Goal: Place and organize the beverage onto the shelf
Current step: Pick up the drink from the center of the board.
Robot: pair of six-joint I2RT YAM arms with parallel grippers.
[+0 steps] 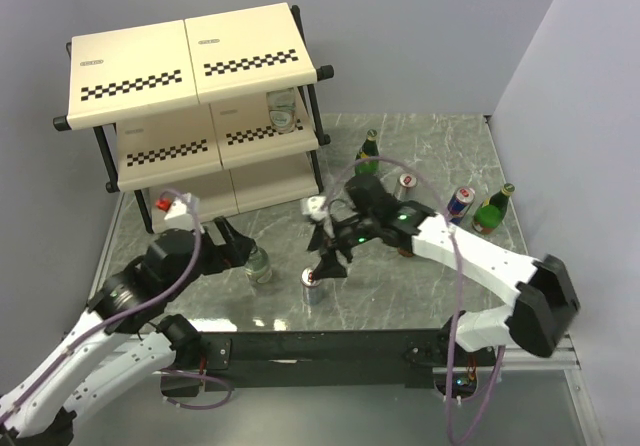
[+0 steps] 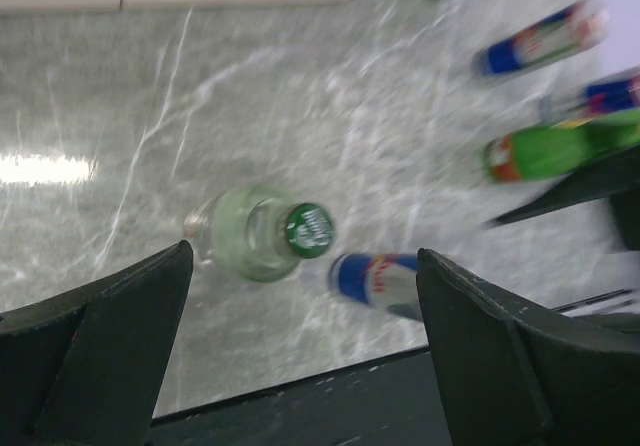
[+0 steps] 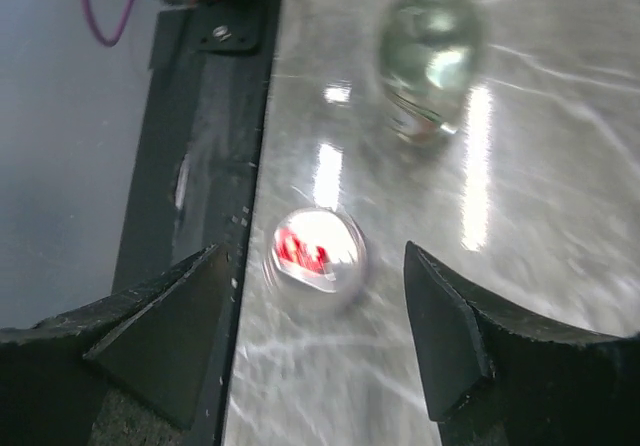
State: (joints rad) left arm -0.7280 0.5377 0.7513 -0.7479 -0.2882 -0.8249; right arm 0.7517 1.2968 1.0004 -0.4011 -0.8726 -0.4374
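Note:
The shelf (image 1: 190, 61) stands at the far left, with one short clear bottle (image 1: 285, 112) on its middle tier. A second clear bottle (image 1: 258, 264) with a green cap stands on the table just right of my open, empty left gripper (image 1: 238, 248). It also shows in the left wrist view (image 2: 262, 234), beyond the open gripper (image 2: 305, 296). My right gripper (image 1: 328, 264) is open above a blue-silver can (image 1: 313, 284). In the right wrist view that can's top (image 3: 315, 256) lies between the spread fingers. Three green bottles (image 1: 368, 153) (image 1: 493, 209) and two cans (image 1: 407, 184) (image 1: 461, 202) stand at the right.
The marble table (image 1: 400, 286) has a black rail (image 1: 330, 346) along its near edge, close to the can under my right gripper. Grey walls close the back and right. The shelf's black frame post (image 1: 316, 126) stands near the far green bottle.

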